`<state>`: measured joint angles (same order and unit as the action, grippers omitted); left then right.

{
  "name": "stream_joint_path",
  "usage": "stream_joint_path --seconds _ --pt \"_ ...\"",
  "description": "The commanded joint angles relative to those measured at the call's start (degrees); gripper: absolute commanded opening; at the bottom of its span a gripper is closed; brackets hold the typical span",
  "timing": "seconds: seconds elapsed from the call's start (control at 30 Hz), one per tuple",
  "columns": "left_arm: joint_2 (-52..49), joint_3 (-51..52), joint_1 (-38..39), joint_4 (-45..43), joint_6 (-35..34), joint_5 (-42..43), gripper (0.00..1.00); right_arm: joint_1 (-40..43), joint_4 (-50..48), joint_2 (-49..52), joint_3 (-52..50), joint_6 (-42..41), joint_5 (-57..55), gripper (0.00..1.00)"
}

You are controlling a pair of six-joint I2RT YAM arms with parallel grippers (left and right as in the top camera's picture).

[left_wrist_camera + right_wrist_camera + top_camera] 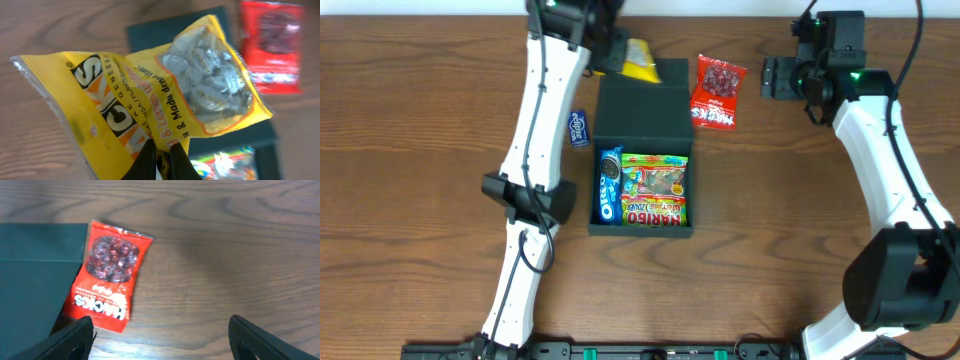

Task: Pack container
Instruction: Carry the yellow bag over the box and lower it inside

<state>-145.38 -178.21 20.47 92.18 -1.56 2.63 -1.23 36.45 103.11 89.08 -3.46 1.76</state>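
The dark green-black container [642,112] stands open at the table's middle, its flap lid [645,85] lying back. Inside lie an Oreo packet [610,185] and Haribo packets [655,190]. My left gripper [161,160] is shut on a yellow Hacks candy packet [150,95], held in the air above the lid; it shows in the overhead view [640,60] at the lid's far edge. My right gripper [160,335] is open and empty, above bare table right of a red Hacks packet [107,280], which also shows in the overhead view [717,92].
A small blue packet [579,128] lies on the table just left of the container. The left arm's white links stretch across the table left of the container. Wood table surface extends all round.
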Motion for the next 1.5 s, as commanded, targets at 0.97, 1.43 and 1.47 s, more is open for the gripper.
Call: stream_joint_path --seconds 0.97,1.43,1.47 --pt "40.04 39.41 2.71 -0.17 6.10 0.98 0.06 1.55 0.63 -0.57 0.22 1.81 1.70 0.91" --pt "67.65 83.93 2.71 -17.46 8.46 1.51 0.06 1.53 2.54 -0.57 0.22 0.26 1.97 0.89" --pt "69.66 86.36 2.71 -18.82 8.46 1.95 0.06 1.53 2.84 -0.57 0.22 0.28 2.78 0.89"
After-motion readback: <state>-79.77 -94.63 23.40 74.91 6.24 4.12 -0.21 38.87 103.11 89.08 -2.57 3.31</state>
